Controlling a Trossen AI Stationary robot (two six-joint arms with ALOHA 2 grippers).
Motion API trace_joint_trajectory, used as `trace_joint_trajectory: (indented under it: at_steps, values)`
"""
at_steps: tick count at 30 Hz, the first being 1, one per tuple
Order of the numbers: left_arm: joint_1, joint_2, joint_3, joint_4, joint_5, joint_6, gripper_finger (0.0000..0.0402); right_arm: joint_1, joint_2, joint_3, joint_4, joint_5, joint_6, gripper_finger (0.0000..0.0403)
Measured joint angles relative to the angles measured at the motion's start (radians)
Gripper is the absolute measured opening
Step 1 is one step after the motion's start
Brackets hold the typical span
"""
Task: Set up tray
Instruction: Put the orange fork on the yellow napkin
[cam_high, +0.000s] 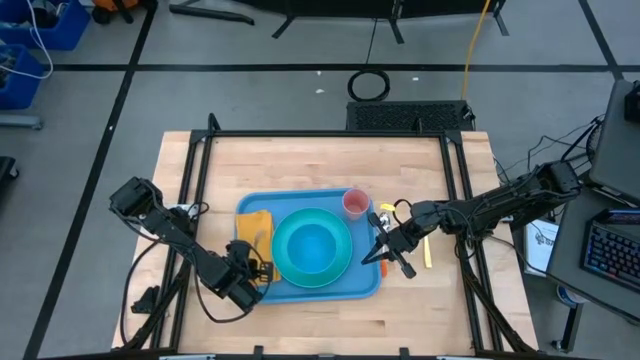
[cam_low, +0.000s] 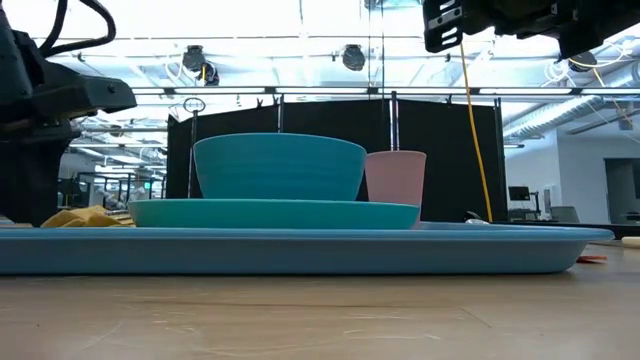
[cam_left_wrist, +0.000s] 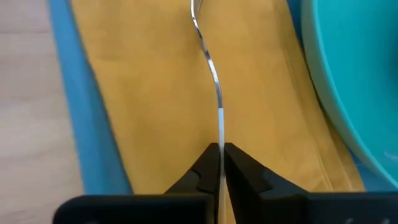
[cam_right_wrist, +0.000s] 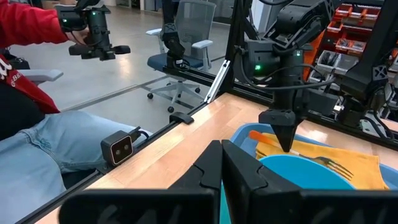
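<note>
The light-blue tray (cam_high: 310, 295) lies mid-table. On it stand a teal plate (cam_high: 342, 270) bearing a teal bowl (cam_high: 312, 245), a pink cup (cam_high: 355, 203) at its far right corner, and a yellow napkin (cam_high: 255, 228) spread along its left side. My left gripper (cam_high: 250, 268) stands over the napkin's near end, pointing steeply down, shut on a metal fork (cam_left_wrist: 214, 74). My right gripper (cam_high: 385, 252) hovers level above the tray's right rim, shut and holding nothing. My left gripper pinches the fork's handle (cam_left_wrist: 221, 127) between its two fingers, near the metal neck. The fork shows edge-on, its thin side toward the wrist camera. The fingers come from above, slanting down. The tine end (cam_right_wrist: 323, 163) reaches out over the napkin (cam_right_wrist: 348, 158); whether it rests there I cannot tell.
A yellow stick-like item (cam_high: 425, 250) lies on the bare wood right of the tray, close to my right arm. Black frame rails (cam_high: 200, 190) run along the table's left and right sides. Beyond the near side a person in a red sleeve (cam_right_wrist: 25, 31) sits.
</note>
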Motion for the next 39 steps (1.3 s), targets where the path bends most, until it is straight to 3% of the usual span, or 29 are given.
trace_joint_trajectory:
  at_steps: [14, 29, 39]
  values:
    - [-0.044, 0.000, -0.001, -0.121, -0.100, -0.161, 0.0008, 0.000, 0.000, 0.000, -0.007, 0.000, 0.000, 0.0000]
    - [-0.044, 0.000, -0.001, -0.158, -0.076, -0.187, 0.0008, 0.000, 0.000, 0.000, -0.007, 0.000, 0.000, 0.0000]
    - [-0.044, 0.000, -0.001, -0.156, -0.037, -0.175, 0.0080, 0.000, 0.000, 0.000, -0.009, 0.000, 0.000, 0.0000]
